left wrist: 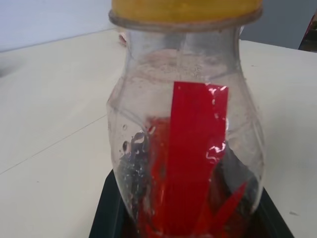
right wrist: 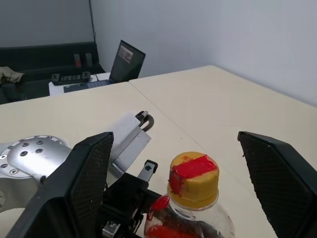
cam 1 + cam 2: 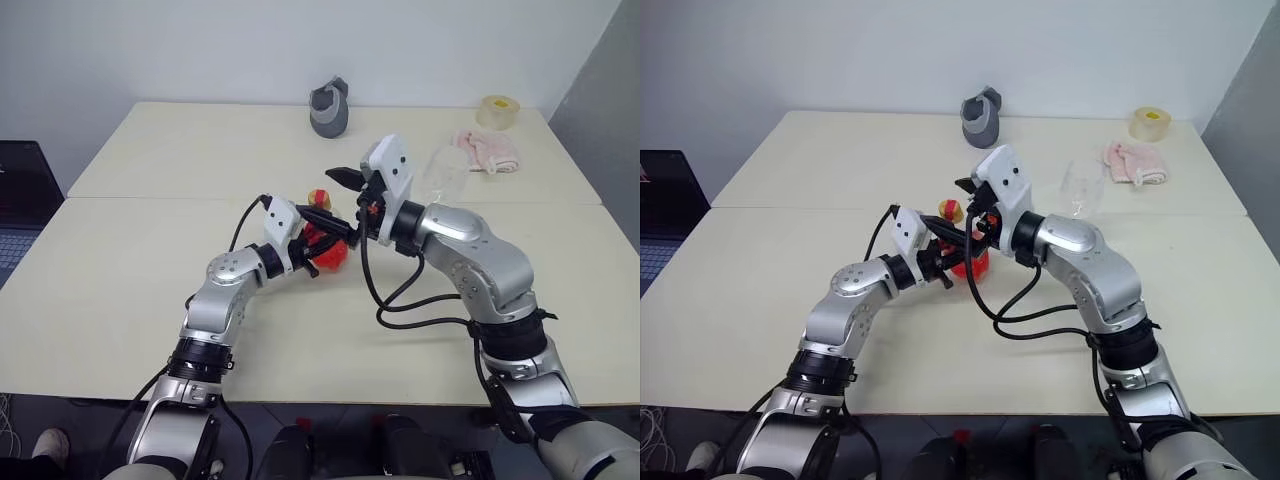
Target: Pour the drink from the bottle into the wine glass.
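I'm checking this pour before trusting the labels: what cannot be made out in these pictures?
- Drink level: in the left wrist view the red mark covers it.
- Bottle base: in the left eye view the left gripper hides it.
- Wine glass foot: the right gripper's arm blocks it in the eye views.
- Whether the yellow cap is sealed.

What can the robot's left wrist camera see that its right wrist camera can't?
The left wrist view alone looks at the side of the bottle, with the long red strip down its clear wall and the red drink at the bottom. The right wrist view alone looks down on the cap's top, with the open right pincer spread wide around it, and a laptop far back. Both share the bottle, its yellow cap and the pale table.
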You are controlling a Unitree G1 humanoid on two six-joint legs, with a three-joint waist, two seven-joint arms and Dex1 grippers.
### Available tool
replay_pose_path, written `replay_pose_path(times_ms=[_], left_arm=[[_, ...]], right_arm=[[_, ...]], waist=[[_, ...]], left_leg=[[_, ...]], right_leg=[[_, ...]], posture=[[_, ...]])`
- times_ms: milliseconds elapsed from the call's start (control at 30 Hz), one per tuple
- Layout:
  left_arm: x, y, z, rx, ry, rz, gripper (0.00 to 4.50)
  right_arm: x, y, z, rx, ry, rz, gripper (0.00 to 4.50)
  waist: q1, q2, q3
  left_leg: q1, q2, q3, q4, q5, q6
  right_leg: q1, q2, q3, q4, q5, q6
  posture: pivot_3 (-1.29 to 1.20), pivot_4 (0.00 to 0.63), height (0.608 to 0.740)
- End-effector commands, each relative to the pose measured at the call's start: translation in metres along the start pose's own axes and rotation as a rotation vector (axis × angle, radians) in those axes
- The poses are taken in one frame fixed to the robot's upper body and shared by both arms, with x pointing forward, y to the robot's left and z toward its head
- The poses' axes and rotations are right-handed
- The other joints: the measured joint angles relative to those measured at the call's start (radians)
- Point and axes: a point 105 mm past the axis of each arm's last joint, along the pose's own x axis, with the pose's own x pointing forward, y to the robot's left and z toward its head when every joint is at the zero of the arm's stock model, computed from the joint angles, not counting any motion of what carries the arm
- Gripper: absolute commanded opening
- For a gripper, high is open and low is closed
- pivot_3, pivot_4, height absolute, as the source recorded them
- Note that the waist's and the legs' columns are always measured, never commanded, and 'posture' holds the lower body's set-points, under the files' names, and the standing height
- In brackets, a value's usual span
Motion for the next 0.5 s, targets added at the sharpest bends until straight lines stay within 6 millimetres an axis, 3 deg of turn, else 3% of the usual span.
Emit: replay_pose_path(times_ms=[33,500], left_arm=[[0.004,-0.003,0.023,0.058,-0.071,-0.017,1.02],[0.004,-0.009,0.026,0.053,-0.084,-0.031,1.02]], right_arm=[[0.006,-0.002,0.009,-0.046,-0.036,-0.03,4.31],[0.009,-0.012,-0.003,-0.02,-0.003,-0.072,4.31]], waist=[[-0.001,0.0,0.0],[-0.005,0.0,0.0]], left_leg=[[0.0,0.0,0.0,0.0,0.0,0.0],[0.0,0.0,0.0,0.0,0.0,0.0]], right_leg=[[0.0,0.0,0.0,0.0,0.0,0.0],[0.0,0.0,0.0,0.0,0.0,0.0]], posture=[[0.0,0.15,0.74],[0.0,0.15,0.74]])
